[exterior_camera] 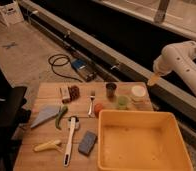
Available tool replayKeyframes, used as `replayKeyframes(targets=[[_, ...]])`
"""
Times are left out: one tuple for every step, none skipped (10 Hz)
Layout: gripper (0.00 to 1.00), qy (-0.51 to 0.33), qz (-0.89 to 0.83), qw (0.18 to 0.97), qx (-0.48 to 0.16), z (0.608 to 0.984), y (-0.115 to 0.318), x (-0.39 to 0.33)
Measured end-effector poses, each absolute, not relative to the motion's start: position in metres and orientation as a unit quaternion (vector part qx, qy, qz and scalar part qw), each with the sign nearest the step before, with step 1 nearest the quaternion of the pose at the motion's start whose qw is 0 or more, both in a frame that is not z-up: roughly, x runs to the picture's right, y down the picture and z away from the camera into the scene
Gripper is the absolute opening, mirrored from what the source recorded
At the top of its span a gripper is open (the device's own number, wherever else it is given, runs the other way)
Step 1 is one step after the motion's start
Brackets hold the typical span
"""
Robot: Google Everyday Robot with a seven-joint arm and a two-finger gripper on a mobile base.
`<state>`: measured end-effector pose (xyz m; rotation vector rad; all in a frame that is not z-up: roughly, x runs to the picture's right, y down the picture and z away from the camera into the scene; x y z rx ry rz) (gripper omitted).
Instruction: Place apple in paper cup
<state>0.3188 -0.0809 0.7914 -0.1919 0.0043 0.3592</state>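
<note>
Wooden counter (46, 92) stands on a grey floor, with a long dark rail running behind it. At the near edge sits a yellow tub (141, 142) on the right. A blue-grey sponge (87, 142) and a white-handled utensil (70, 140) lie to its left. Further in are a green pepper (61, 115) and a fork (92, 97). The apple (98, 108) rests on the counter just beyond the tub's far-left corner, beside the fork. The far row holds a dark brown cup (111, 90), a green cup (122, 101) and the paper cup (138, 92), upright near the far-right corner and apart from the apple. My claw (152, 81) hangs past the counter's far-right edge, just beyond the paper cup. I cannot tell whether it is released or clenched.
</note>
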Motion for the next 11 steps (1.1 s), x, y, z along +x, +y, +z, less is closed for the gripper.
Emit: replayKeyframes(targets=[[0.8,-0.012,0.163,0.981,-0.103,0.79,-0.079,0.296],[0.8,-0.029,0.144,0.983,-0.109,0.788,-0.076,0.267],[0.8,-0.042,0.13,0.984,-0.112,0.785,-0.072,0.245],[0.8,-0.056,0.117,0.985,-0.116,0.779,-0.066,0.221],[0.8,-0.07,0.107,0.985,-0.119,0.77,-0.057,0.192],[0.8,-0.077,0.103,0.984,-0.122,0.763,-0.048,0.173],[0.8,-0.082,0.096,0.984,-0.125,0.755,-0.039,0.155],[0.8,-0.087,0.077,0.985,-0.13,0.738,-0.013,0.13],[0.8,-0.085,0.069,0.985,-0.13,0.73,-0.001,0.123],[0.8,-0.085,0.063,0.986,-0.132,0.725,0.008,0.115],[0.8,-0.085,0.055,0.986,-0.133,0.72,0.016,0.108]])
